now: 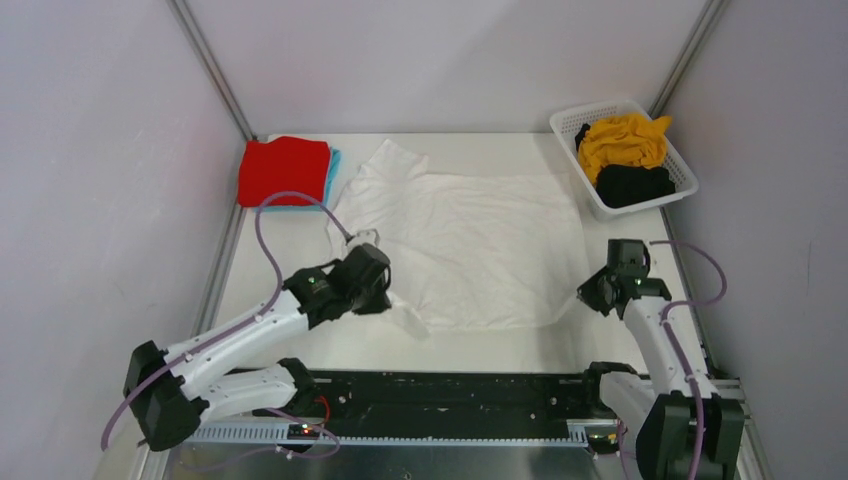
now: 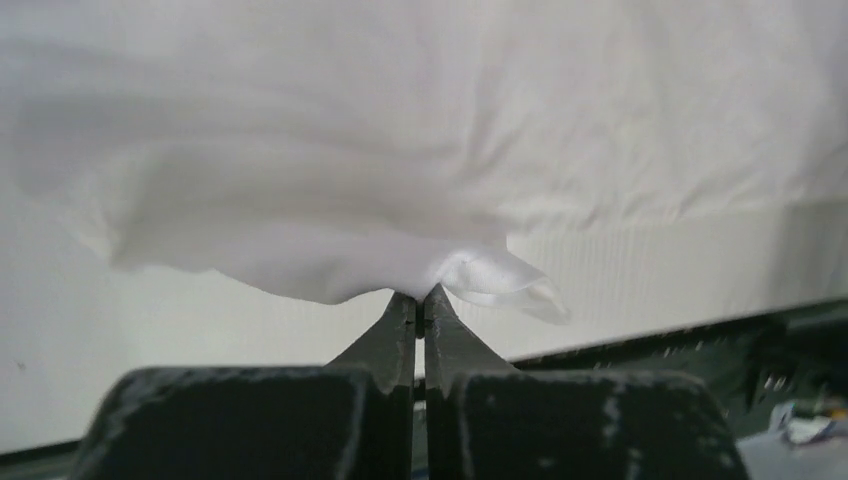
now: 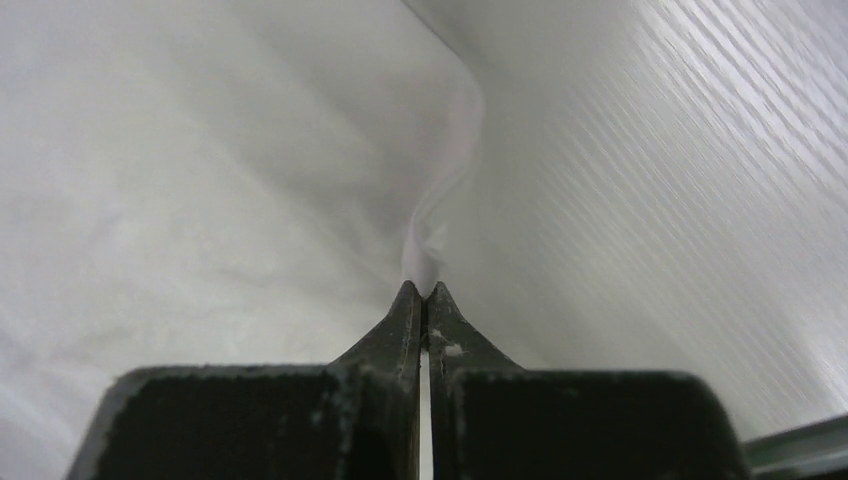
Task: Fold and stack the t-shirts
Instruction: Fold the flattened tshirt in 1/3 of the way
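A white t-shirt (image 1: 470, 240) lies spread flat in the middle of the table. My left gripper (image 1: 385, 297) is shut on its near left part; in the left wrist view the gripper (image 2: 421, 297) pinches a fold of the white t-shirt (image 2: 400, 150). My right gripper (image 1: 585, 293) is shut on the near right corner of the shirt; in the right wrist view the gripper (image 3: 421, 290) pinches the white t-shirt (image 3: 200, 180) at its edge. A folded red t-shirt (image 1: 283, 170) lies on a folded light blue t-shirt (image 1: 334, 168) at the back left. A mustard yellow t-shirt (image 1: 622, 140) and a black t-shirt (image 1: 633, 184) lie crumpled in the basket.
A white slotted plastic basket (image 1: 571, 124) stands at the back right corner. White walls with metal posts close the table on three sides. A black rail (image 1: 450, 390) runs along the near edge between the arm bases.
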